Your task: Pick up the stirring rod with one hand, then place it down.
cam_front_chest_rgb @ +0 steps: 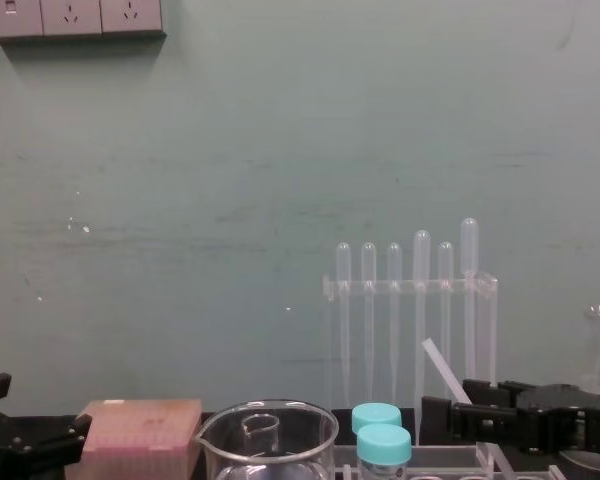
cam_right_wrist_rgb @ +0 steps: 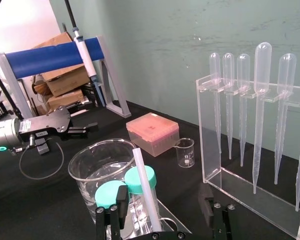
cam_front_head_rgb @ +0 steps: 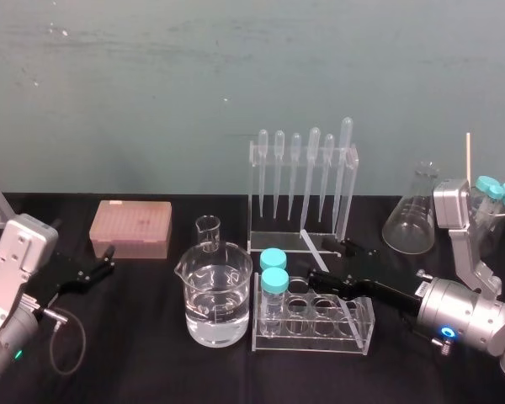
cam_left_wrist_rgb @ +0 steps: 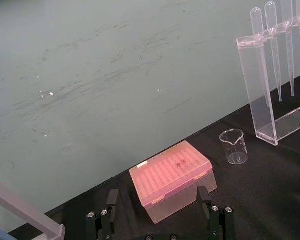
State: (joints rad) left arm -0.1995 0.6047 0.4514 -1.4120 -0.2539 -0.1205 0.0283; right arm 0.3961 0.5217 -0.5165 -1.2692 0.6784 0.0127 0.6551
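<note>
The stirring rod (cam_right_wrist_rgb: 145,187) is a thin translucent-white stick. It stands tilted between the fingers of my right gripper (cam_right_wrist_rgb: 165,206), closer to one finger, and its lower end is hidden. From the chest it shows as a slanted white rod (cam_front_chest_rgb: 439,369) rising just behind the black fingers (cam_front_chest_rgb: 450,415). The right gripper (cam_front_head_rgb: 330,263) reaches in from the right, over the tube rack (cam_front_head_rgb: 353,324), and is open with its fingers wide apart. My left gripper (cam_front_head_rgb: 101,268) rests at the left of the table, open, facing the pink tip box (cam_left_wrist_rgb: 171,179).
A large beaker of water (cam_front_head_rgb: 217,299) and a small beaker (cam_front_head_rgb: 208,231) stand left of centre. The pipette rack (cam_front_head_rgb: 303,181) is behind the gripper. Two teal-capped vials (cam_front_head_rgb: 273,273) sit in the tube rack. A conical flask (cam_front_head_rgb: 412,215) stands at the right.
</note>
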